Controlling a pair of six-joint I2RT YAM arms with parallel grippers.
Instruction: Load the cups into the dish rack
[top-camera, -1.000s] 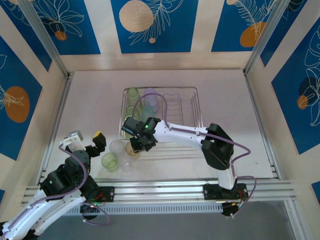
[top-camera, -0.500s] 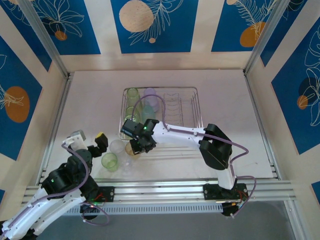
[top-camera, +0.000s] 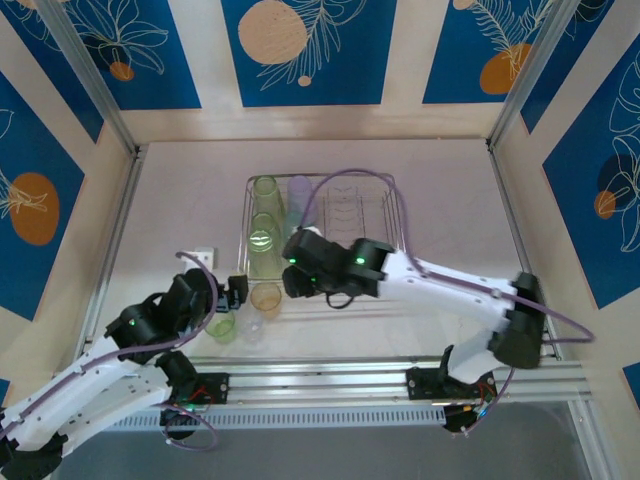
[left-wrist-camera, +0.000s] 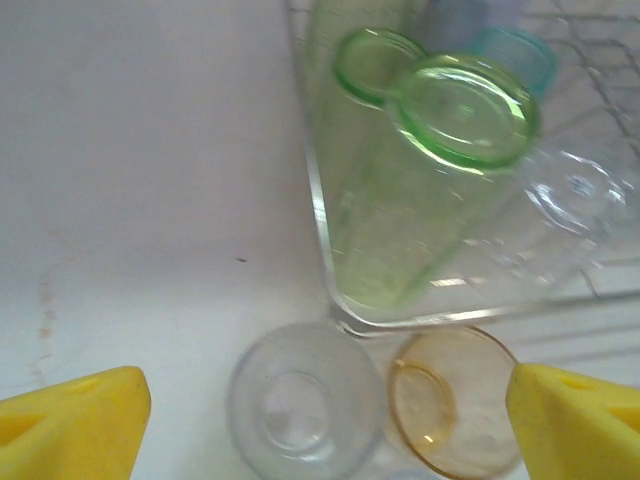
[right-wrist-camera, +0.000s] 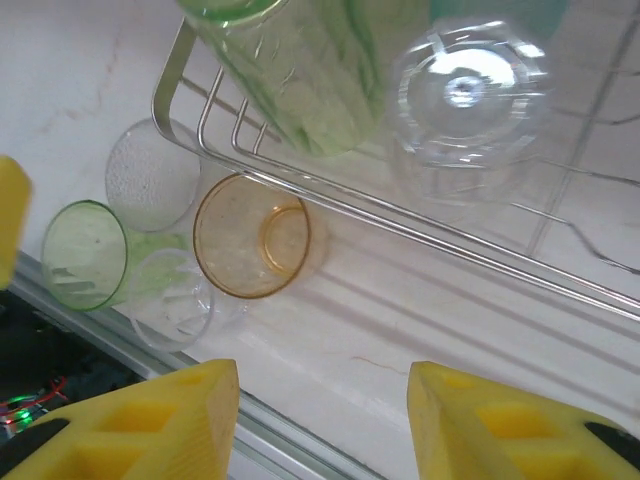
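Presently we are recording four cups standing upright on the table (top-camera: 450, 180), outside the dish rack (top-camera: 393, 210). Nearest the arm bases, a green cup (right-wrist-camera: 85, 255) and a clear cup (right-wrist-camera: 175, 300) are sitting close together. Just beyond them, a second clear cup (left-wrist-camera: 305, 405) and the amber cup (left-wrist-camera: 455, 400) are crowding the rack's near left corner, the amber cup just beside the near rail. The left gripper (left-wrist-camera: 320, 430) is hanging over that pair, jaws spread wide and carrying nothing. We are judging this the main hazard: closing from here, the wide fingers could be catching two cups at once, or shoving the amber cup against the wire. The right gripper (right-wrist-camera: 320, 420) is hovering by the near rail, jaws parted and likewise empty, close to the left one; we are flagging a risk of the two grippers fouling each other over the same cluster. Farther in, the rack's left end is holding green cups (left-wrist-camera: 460, 110), a teal cup (left-wrist-camera: 515, 55), a lilac cup (top-camera: 300, 187) and an upturned clear cup (right-wrist-camera: 465, 90), packed closely. We are expecting that a further cup pressed in there could be toppling its neighbours.
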